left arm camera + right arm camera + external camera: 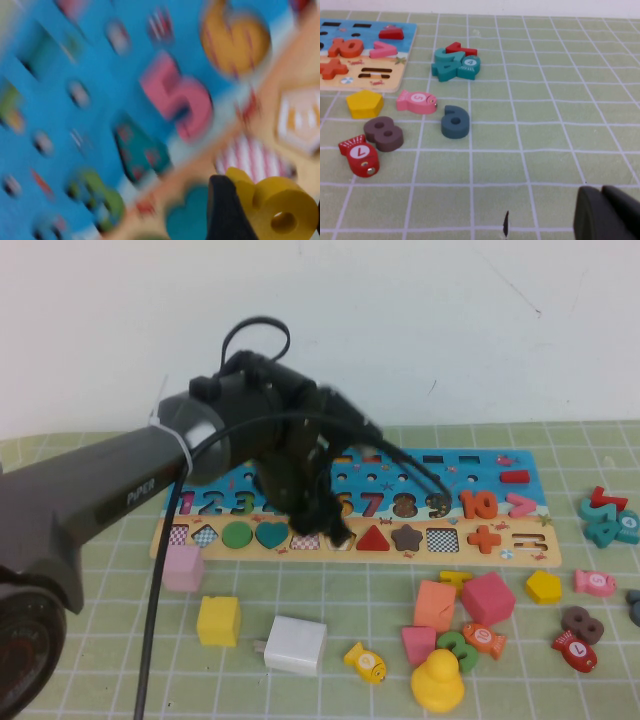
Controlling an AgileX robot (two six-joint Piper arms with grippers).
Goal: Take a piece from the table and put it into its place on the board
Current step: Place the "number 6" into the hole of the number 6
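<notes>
Piece (277,210), the yellow "6", sits pinched in the left claw (260,212), as we see in the left wrist view, where one dark finger (227,210) presses its side; it hangs just above the board (520,502), over the tan strip of cut-outs, near the pink "5" (180,102) and close to an orange-yellow "6" printed on the blue field (235,42); in the high view we find the left claw (318,528) low over the board's middle, its arm hiding the numerals around it; on the green gridded surface (340,600) in front of the board lie a yellow cube (218,621), a white block (295,644), a striped yellow fish (366,662) and a yellow duck (438,681); the right claw (607,212) hovers over the surface well to the right of the board, and it is pressed together; near it lie a dark blue "6" (455,121) and a brown "8" (383,133).
</notes>
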